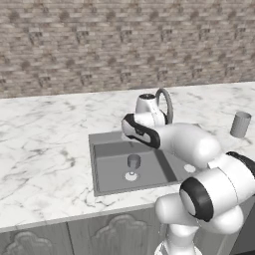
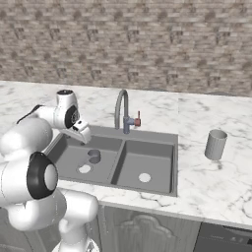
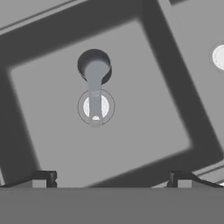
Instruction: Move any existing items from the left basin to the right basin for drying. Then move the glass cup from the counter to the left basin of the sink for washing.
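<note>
Small grey glass (image 1: 133,161) stands upright in left basin (image 1: 112,172) of the sink (image 2: 170,167), just beside the round white drain (image 1: 131,176). Gripper (image 3: 113,178) hangs above this basin, jaws spread wide, nothing between them. Right basin (image 2: 157,162) holds only its drain. Tall tumbler (image 2: 215,144) stands on the table (image 2: 216,187), right of the sink. Faucet (image 2: 122,112) behind the divider.

Kitchen: marble counter (image 2: 206,182), double sink (image 2: 147,135), faucet (image 2: 122,109), brick wall (image 2: 147,44).
</note>
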Controlling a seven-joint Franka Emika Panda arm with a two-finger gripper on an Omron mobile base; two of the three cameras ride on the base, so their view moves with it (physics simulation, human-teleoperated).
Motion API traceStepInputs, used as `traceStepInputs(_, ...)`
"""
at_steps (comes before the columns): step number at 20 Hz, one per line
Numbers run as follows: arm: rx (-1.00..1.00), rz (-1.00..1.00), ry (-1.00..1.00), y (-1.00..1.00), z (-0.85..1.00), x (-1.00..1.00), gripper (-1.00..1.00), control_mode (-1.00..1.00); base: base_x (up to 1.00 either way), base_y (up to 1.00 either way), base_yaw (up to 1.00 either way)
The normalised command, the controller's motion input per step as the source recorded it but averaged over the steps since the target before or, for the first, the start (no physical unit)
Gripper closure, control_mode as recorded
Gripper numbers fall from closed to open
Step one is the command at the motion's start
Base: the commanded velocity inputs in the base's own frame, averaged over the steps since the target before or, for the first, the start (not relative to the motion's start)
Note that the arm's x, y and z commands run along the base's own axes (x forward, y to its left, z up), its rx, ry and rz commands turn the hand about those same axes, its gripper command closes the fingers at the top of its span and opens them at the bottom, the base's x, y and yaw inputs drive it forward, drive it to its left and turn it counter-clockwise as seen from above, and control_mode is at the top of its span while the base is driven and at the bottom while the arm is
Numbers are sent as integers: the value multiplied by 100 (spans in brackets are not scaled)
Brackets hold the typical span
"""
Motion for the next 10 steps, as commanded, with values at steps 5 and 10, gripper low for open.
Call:
traceStepInputs(5,0,0,0,3,-29,25,-100,-100,0,0,0)
traceStepInputs(10,0,0,0,5,-28,29,-100,-100,0,0,0)
